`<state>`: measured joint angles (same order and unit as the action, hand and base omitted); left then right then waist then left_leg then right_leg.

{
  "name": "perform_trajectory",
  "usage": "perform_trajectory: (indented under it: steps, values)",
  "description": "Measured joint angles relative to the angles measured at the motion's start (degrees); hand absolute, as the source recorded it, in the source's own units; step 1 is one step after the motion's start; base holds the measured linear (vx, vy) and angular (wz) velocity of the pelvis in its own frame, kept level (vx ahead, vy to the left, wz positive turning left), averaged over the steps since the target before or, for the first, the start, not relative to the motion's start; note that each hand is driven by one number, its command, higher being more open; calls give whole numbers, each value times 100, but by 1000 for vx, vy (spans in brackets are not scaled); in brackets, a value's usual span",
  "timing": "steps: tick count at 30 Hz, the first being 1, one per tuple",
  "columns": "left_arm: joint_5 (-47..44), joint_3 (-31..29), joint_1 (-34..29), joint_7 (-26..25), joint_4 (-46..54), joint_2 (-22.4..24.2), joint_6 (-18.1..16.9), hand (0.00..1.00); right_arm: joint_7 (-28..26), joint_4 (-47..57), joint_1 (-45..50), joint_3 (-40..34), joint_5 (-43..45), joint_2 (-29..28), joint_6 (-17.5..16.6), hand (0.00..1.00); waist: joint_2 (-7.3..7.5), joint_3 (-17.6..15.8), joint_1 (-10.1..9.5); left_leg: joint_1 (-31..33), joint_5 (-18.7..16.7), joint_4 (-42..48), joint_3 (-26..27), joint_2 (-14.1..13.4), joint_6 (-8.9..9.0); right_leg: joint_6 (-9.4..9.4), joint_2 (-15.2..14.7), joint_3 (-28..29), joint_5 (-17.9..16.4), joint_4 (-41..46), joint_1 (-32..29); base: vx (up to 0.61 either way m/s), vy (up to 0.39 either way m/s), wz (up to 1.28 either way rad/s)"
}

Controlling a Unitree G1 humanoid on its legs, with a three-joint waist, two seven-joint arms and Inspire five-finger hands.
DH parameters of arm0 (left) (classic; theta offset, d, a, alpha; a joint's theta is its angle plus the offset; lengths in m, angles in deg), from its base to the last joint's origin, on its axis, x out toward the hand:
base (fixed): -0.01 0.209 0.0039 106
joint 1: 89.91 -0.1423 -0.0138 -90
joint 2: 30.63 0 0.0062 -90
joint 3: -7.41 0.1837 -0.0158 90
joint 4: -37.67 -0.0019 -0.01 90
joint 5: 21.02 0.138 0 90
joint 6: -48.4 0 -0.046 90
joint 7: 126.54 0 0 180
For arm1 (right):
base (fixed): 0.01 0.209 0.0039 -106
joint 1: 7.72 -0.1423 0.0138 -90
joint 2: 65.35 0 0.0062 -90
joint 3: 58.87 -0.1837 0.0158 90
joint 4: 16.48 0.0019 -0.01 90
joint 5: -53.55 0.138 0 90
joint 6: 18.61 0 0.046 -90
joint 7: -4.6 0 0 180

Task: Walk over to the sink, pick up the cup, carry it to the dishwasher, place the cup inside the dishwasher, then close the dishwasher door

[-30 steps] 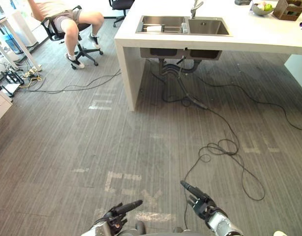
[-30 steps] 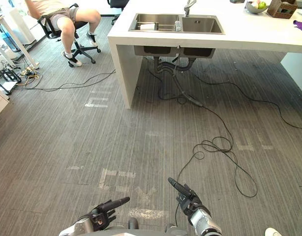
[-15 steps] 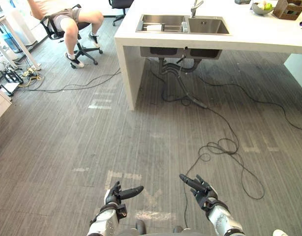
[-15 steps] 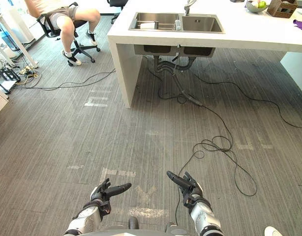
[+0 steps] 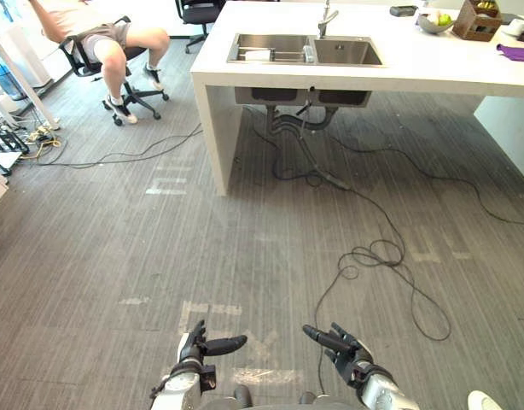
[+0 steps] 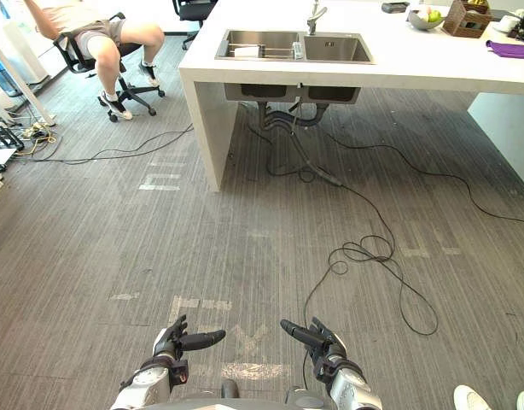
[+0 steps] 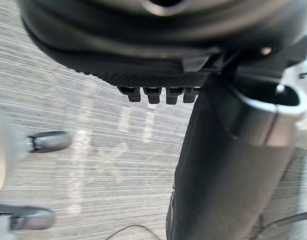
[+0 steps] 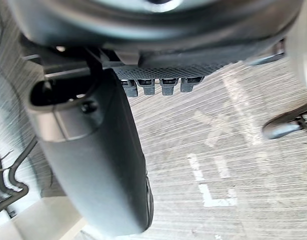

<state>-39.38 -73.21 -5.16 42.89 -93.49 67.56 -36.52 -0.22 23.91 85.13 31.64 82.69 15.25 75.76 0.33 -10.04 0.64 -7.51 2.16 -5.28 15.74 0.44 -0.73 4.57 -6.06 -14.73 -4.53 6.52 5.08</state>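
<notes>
The steel double sink is set in a white island counter far ahead of me, with a tap behind it. A pale object lies in the sink's left basin; I cannot tell what it is. My left hand and right hand hang low in front of me over the grey floor, both open with fingers straight and nothing in them. The left wrist view has the left thumb stretched out, and the right wrist view the right thumb likewise.
A person sits on an office chair at the far left. Black cables run from under the sink and coil on the floor ahead to the right. A fruit bowl, a basket and a purple cloth rest on the counter. A white shoe shows at the lower right.
The whole picture has shifted, so the camera has moved; more of the counter's right end shows. My left hand has moved a little and kept its fingers spread.
</notes>
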Motion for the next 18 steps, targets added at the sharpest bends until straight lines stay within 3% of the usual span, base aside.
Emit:
perform_trajectory:
  steps: [3, 4, 5, 6, 7, 8, 10, 11, 12, 13, 14, 16, 18]
  values:
    - [-134, -12, 5, 11, 5, -7, 5, 100, 17, -108, -12, 5, 60, 21, 8, 100, 74, 8, -61, 22, -80, 92, 225, 49, -218, 183, -243, -126, -164, 793, -346, 15, 81, 14]
    - [-132, -54, 38, 25, 7, -19, 4, 100, 18, -111, -44, 6, 116, 9, 4, 100, 72, 9, -116, 143, -149, 256, 263, 1, -347, 140, -328, -199, -209, 1146, -507, 27, 94, -11]
    - [-133, -107, 67, 38, 13, -35, 1, 100, 17, -143, -94, 19, 123, -4, 7, 100, 113, -18, -136, 210, -268, 502, 291, -1, -394, -120, -579, -388, -389, 2231, -813, 67, 73, 2]
    - [-153, -109, 84, 54, 13, -49, 1, 100, 20, -172, -109, 29, 152, -2, 5, 100, 170, -60, -126, 218, -493, 896, 228, 20, -389, -301, -941, -514, -281, 3546, -1060, 90, 47, 9]
    - [-217, -109, 89, 60, 22, -82, 8, 100, 22, -201, -110, 29, 264, 7, 2, 100, 208, -69, -137, 219, -698, 1157, 197, 19, -429, -378, -1096, -484, -5, 4061, -1095, 109, 37, 7]
    - [-334, -105, 104, 65, 26, -115, 33, 100, 17, -216, -125, 32, 365, 8, -16, 100, 219, -71, -142, 214, -884, 1392, 197, 10, -464, -323, -1167, -360, 56, 4458, -1224, 87, 21, -1]
    - [-509, -111, 168, 64, 30, -136, 104, 100, -1, -207, -139, 27, 508, 19, -69, 100, 214, -82, -131, 156, -990, 1490, 194, -18, -449, -342, -1193, -307, -262, 4751, -1473, 83, 7, -3]
    - [-542, -110, 268, 66, 50, -141, 203, 100, -13, -152, -179, -2, 520, 26, -81, 100, 166, -142, -131, 65, -1054, 1497, 194, -93, -396, -281, -1045, -309, -503, 4288, -1670, 70, -14, -2]
    - [-540, -106, 321, 66, 56, -140, 247, 100, -11, -103, -181, -4, 517, 26, -63, 100, 140, -170, -130, 38, -1079, 1503, 194, -141, -367, -239, -936, -309, -496, 3843, -1715, 96, -34, -3]
    - [-541, -102, 421, 67, 65, -167, 310, 100, -7, 37, -180, 1, 509, 23, 39, 100, 132, -235, -134, -1, -1119, 1513, 195, -190, -319, -123, -751, -284, -395, 2767, -1807, 109, -58, 4]
    - [-563, -96, 518, 55, 66, -214, 384, 100, 1, 142, -197, 2, 509, 23, 141, 100, 189, -305, -110, -19, -1192, 1591, 177, -208, -267, 57, -623, -199, -84, 1756, -1892, 128, -69, 6]
    - [-768, -96, 622, -2, 67, -236, 452, 100, 32, 253, -192, -9, 527, 22, 221, 100, 264, -391, -89, -5, -1422, 1867, 110, -239, -138, 302, -479, -34, 339, 560, -1899, 150, -108, 17]
    - [-913, -97, 654, -61, 66, -226, 493, 100, 48, 294, -137, -38, 545, 26, 242, 100, 335, -419, -58, -9, -1713, 2178, -99, -250, -5, 266, -495, 57, 388, 239, -1829, 245, -236, 43]
